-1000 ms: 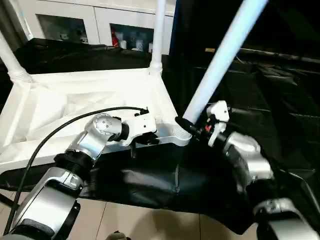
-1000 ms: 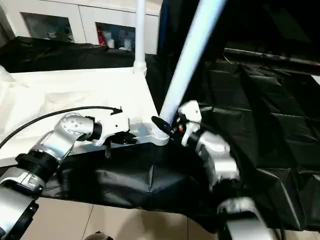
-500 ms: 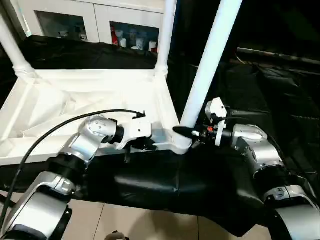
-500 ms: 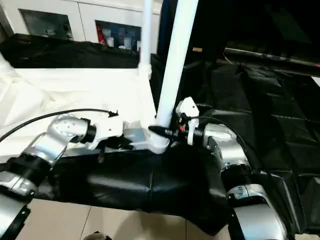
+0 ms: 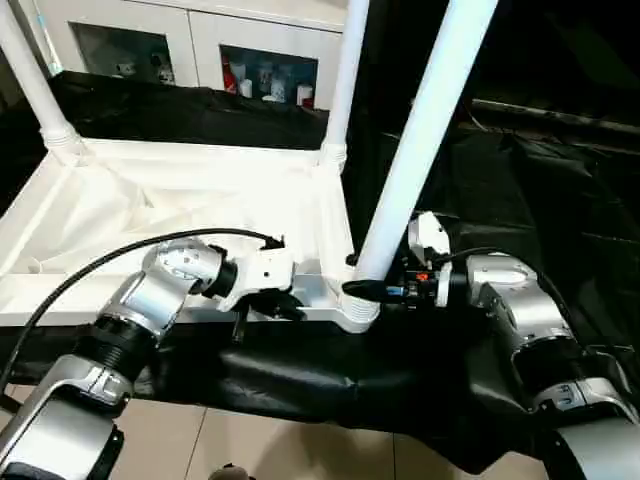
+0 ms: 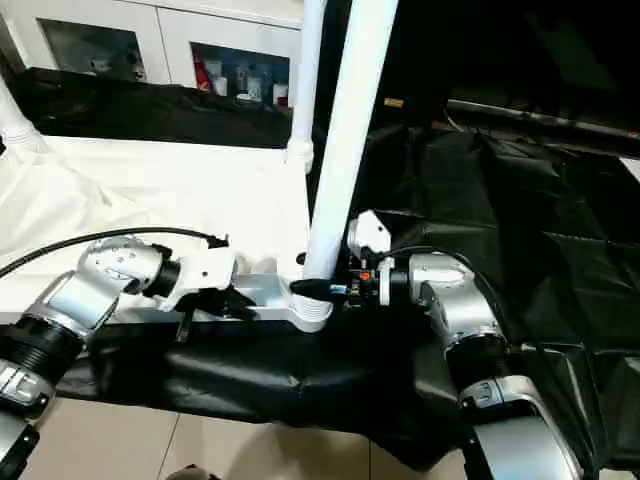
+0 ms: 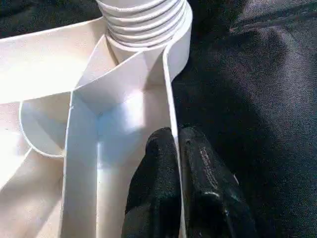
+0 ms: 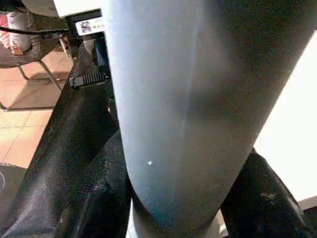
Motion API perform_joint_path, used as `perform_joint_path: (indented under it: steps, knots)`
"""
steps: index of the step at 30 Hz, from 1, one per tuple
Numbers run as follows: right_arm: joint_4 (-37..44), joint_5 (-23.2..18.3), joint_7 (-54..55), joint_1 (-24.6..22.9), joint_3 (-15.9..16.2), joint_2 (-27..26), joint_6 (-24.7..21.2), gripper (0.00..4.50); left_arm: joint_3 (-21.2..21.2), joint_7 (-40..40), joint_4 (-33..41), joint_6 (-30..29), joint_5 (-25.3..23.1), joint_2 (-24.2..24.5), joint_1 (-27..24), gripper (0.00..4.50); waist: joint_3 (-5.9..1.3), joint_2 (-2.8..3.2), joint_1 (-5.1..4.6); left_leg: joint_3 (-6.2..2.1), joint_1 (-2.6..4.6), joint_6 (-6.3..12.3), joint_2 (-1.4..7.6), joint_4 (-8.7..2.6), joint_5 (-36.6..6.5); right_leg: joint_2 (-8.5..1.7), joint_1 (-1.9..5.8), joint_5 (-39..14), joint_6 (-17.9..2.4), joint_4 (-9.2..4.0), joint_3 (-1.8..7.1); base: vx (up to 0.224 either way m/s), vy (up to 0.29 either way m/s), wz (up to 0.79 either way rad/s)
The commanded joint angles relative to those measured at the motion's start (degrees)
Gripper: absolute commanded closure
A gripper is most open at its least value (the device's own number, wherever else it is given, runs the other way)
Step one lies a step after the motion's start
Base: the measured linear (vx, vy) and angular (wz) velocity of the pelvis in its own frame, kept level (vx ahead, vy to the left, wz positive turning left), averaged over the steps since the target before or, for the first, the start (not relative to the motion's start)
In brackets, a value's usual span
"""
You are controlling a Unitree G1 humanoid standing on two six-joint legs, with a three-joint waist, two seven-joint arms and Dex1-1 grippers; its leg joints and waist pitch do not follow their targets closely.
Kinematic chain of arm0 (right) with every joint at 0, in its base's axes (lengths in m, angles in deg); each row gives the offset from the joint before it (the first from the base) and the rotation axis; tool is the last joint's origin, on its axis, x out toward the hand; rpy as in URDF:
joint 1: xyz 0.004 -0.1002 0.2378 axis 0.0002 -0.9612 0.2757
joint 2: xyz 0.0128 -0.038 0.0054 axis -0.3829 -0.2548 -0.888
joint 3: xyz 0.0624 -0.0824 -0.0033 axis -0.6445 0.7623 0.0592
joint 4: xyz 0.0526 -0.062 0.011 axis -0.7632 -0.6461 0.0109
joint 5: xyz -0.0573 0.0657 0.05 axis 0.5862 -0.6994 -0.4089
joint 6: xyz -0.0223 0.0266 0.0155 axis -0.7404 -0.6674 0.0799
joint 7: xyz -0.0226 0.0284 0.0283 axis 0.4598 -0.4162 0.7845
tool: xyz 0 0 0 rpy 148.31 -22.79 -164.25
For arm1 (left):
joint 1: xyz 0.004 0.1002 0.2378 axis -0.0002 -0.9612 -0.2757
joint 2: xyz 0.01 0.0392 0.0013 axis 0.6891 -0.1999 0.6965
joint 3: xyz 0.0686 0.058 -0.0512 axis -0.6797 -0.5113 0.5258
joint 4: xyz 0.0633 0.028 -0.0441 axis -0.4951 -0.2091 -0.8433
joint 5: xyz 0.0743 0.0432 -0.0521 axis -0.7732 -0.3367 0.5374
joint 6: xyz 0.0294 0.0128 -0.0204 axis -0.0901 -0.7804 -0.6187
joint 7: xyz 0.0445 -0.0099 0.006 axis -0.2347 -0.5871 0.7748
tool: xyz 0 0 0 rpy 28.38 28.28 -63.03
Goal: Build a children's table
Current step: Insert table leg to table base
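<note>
The children's table lies upside down: its white tabletop shows the ribbed underside. Two white legs stand in the far corners. A third leg rises from the near right corner socket, leaning slightly right. My right gripper is shut on this leg just above the socket, with one black finger on each side. My left gripper is shut on the tabletop's thin near rim, just left of that corner, its fingers pinching the wall.
A black cloth covers the work surface and hangs over its front edge. A white glass-door cabinet stands behind. Tiled floor shows in front. A black cable loops over my left forearm.
The leg in my right gripper has swung from a strong rightward tilt to nearly upright over the corner socket. My left gripper stays clamped on the rim. The camera has barely shifted.
</note>
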Motion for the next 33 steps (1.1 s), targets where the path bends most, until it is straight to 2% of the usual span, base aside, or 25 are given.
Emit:
perform_joint_path:
  steps: [1, 3, 4, 5, 7, 8, 10, 11, 12, 14, 16, 17, 18, 20, 21, 25, 27, 33]
  knots:
    - [-7.00, 4.73, 4.71, -3.06, 2.22, 0.43, -1.16, 2.63, -2.38, -3.32, 1.98, 0.44, 0.47, -0.98, 0.92, 4.50, -2.15, 1.12, -0.28, -1.52, 0.51, 1.31, 4.66, -4.71, -13.40, -5.51, 1.91, -11.10, -12.83, -4.57, 4.72, 0.000, 0.000, 0.00]
    - [-9.99, 5.40, 11.32, -1.49, 0.37, -0.79, 0.19, 2.63, -1.90, -0.95, 0.86, -0.59, -0.50, -1.70, 2.12, 4.50, -1.79, 1.11, -0.56, -1.68, 0.61, 0.35, 4.61, -4.97, -15.97, -5.66, 1.64, -15.70, -12.16, -5.12, 4.79, 0.000, 0.000, 0.00]
    - [-10.94, 5.66, 14.27, -0.98, -0.28, -1.32, 0.19, 2.63, -1.77, 0.54, 0.36, -1.33, -1.24, -2.07, 2.68, 4.50, -1.65, 1.15, -0.84, -1.85, 0.92, -0.54, 4.59, -5.07, -18.31, -5.76, 1.41, -19.86, -11.30, -5.56, 4.81, 0.000, 0.000, 0.00]
    - [-12.24, 6.22, 18.81, -0.32, -1.04, -2.02, 0.28, 2.63, -1.61, 2.81, -0.37, -2.72, -2.26, -2.78, 3.52, 4.50, -1.58, 1.10, -0.95, -1.96, 1.03, -0.88, 4.56, -5.08, -19.16, -5.81, 1.31, -21.85, -10.81, -5.79, 4.81, 0.000, 0.000, 0.00]
    - [-13.07, 6.52, 21.78, 0.09, -1.46, -2.64, 0.12, 2.63, -1.32, 4.34, -0.95, -4.29, -2.68, -3.40, 4.15, 4.50, -1.43, 1.01, -1.43, -2.28, 1.00, -1.83, 4.58, -5.20, -20.87, -5.92, 1.18, -25.99, -9.45, -6.11, 4.76, -0.052, 0.004, -0.02]
    - [-14.10, 6.79, 25.50, 0.60, -1.99, -3.47, -0.39, 2.63, -0.88, 6.09, -1.59, -6.32, -2.94, -4.31, 4.91, 4.50, -1.29, 0.92, -1.73, -2.58, 0.74, -2.09, 4.64, -5.31, -22.04, -6.11, 1.22, -29.18, -7.98, -6.44, 4.66, -0.054, 0.007, -0.03]
    - [-15.48, 6.92, 29.73, 1.35, -2.56, -4.54, -1.48, 2.63, -0.65, 7.44, -1.77, -8.32, -3.26, -5.05, 5.55, 4.50, -1.30, 0.90, -1.87, -2.73, 0.66, -2.23, 4.58, -5.36, -22.60, -6.14, 1.16, -30.60, -7.30, -6.61, 4.58, 0.000, 0.000, 0.00]
    - [-18.41, 7.27, 39.11, 3.02, -3.69, -6.97, -3.35, 2.63, -0.54, 11.16, -2.31, -11.97, -4.75, -6.61, 6.78, 4.50, -1.29, 1.01, -2.22, -2.88, 0.65, -2.72, 4.57, -5.47, -23.13, -6.17, 0.98, -31.26, -6.97, -6.70, 4.60, 0.000, 0.000, 0.00]
    - [-18.41, 7.27, 39.11, 3.02, -3.69, -6.97, -3.35, 2.63, -0.54, 11.16, -2.31, -11.97, -4.75, -6.61, 6.78, 4.50, -1.20, 1.03, -2.48, -2.95, 0.61, -3.15, 4.57, -5.56, -23.43, -6.14, 0.83, -31.56, -6.97, -6.65, 4.60, 0.000, 0.000, 0.00]
    - [-22.50, 5.86, 48.76, 5.46, -5.82, -10.29, -5.65, 2.63, -0.36, 16.86, -3.38, -17.53, -6.63, -9.38, 7.96, 4.50, -1.20, 1.00, -3.12, -3.12, 0.56, -3.70, 4.44, -5.56, -24.20, -6.13, 0.72, -32.53, -6.51, -6.77, 4.50, 0.000, 0.000, 0.00]
    - [-24.23, 4.96, 53.13, 6.59, -6.87, -11.91, -6.20, 2.63, -0.21, 19.50, -3.73, -20.92, -7.40, -11.14, 8.26, 4.50, -1.08, 1.10, -3.14, -3.32, 0.67, -3.45, 4.22, -5.38, -25.62, -6.28, 0.59, -34.37, -5.74, -7.33, 4.25, 0.000, 0.000, 0.00]
    - [-25.32, 3.88, 55.87, 7.46, -7.79, -13.31, -6.87, 2.63, -0.04, 21.48, -3.91, -23.09, -7.67, -12.78, 8.30, 4.50, -1.20, 1.33, -3.13, -3.35, 0.73, -3.27, 4.22, -5.35, -25.36, -6.33, 0.56, -33.45, -5.94, -7.30, 4.29, 0.000, 0.000, 0.00]
    - [-26.15, 3.31, 58.59, 8.26, -8.37, -14.61, -7.10, 2.63, 0.08, 23.72, -4.18, -24.99, -8.01, -14.46, 8.33, 4.50, -1.22, 0.98, -3.32, -3.26, 0.53, -3.06, 4.29, -5.45, -24.79, -6.18, 0.62, -31.96, -6.22, -7.23, 4.34, 0.000, 0.000, 0.00]
    - [-27.24, 3.06, 62.13, 9.64, -8.82, -16.89, -7.31, 2.63, -0.02, 27.52, -5.29, -26.77, -8.37, -17.37, 8.36, 4.50, -1.29, 1.20, -3.29, -2.98, 0.80, -2.95, 4.31, -5.46, -24.51, -5.89, 0.30, -28.48, -7.05, -7.10, 4.47, 0.000, 0.000, 0.00]
    - [-27.88, 3.52, 64.23, 10.61, -8.69, -18.46, -7.23, 2.63, -0.12, 30.55, -6.77, -27.37, -9.18, -19.17, 8.52, 4.50, -1.33, 1.09, -3.33, -2.89, 0.77, -2.80, 4.27, -5.44, -24.50, -5.84, 0.22, -27.50, -7.32, -7.02, 4.51, 0.000, 0.000, 0.00]
    - [-28.97, 3.78, 66.33, 11.71, -9.20, -20.02, -7.18, 2.63, 1.08, 34.69, -8.67, -28.77, -9.33, -21.56, 9.25, 4.50, -1.55, 1.07, -3.24, -2.64, 0.79, -2.61, 4.21, -5.57, -24.42, -5.51, 0.38, -22.84, -7.77, -6.68, 4.58, 0.000, 0.000, 0.00]
    - [-29.39, 3.91, 66.65, 12.12, -9.30, -20.69, -7.07, 2.63, 1.74, 35.59, -8.79, -29.89, -8.82, -22.96, 9.56, 4.50, -1.56, 0.76, -3.22, -2.47, 0.78, -2.30, 4.10, -5.48, -24.24, -5.55, 0.39, -23.02, -7.67, -6.79, 4.66, 0.000, 0.000, 0.00]
    - [-30.45, 4.17, 67.47, 12.86, -10.06, -21.34, -6.72, 2.63, 1.82, 36.65, -9.49, -30.18, -9.11, -23.48, 9.95, 4.50, -1.71, 0.81, -2.91, -2.51, 0.85, -1.78, 4.14, -5.53, -23.69, -5.79, 0.33, -24.22, -6.92, -7.10, 4.70, 0.000, 0.000, 0.00]
